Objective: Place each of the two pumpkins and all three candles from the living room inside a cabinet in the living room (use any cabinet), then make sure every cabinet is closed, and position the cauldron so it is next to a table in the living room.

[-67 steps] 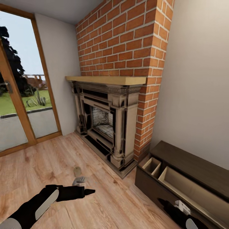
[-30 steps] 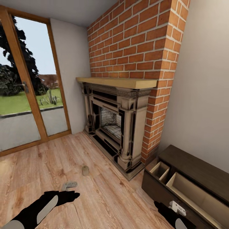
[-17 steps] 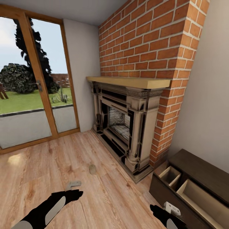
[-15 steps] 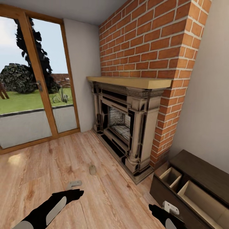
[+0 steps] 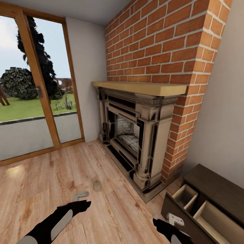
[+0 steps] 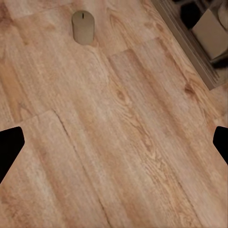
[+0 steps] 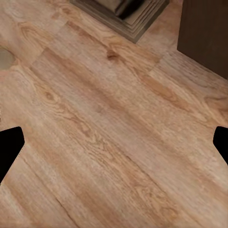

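The left gripper [image 6: 114, 142] is hanging low over the bare wooden floor [image 5: 51, 176] with its two fingertips spread wide and nothing between them. The candle [image 6: 83, 27] is standing upright, long axis vertical, straight ahead of that claw and near it; in the head view the candle [image 5: 97, 185] is sitting just beyond the left gripper [image 5: 81, 203], between it and the fireplace [image 5: 135, 135]. The left arm is judged the nearer one. Nothing is lying beside the candle. The right gripper [image 7: 114, 142] is likewise gaping empty, close to the cabinet [image 5: 210, 200], whose drawers are standing open right of the fireplace.
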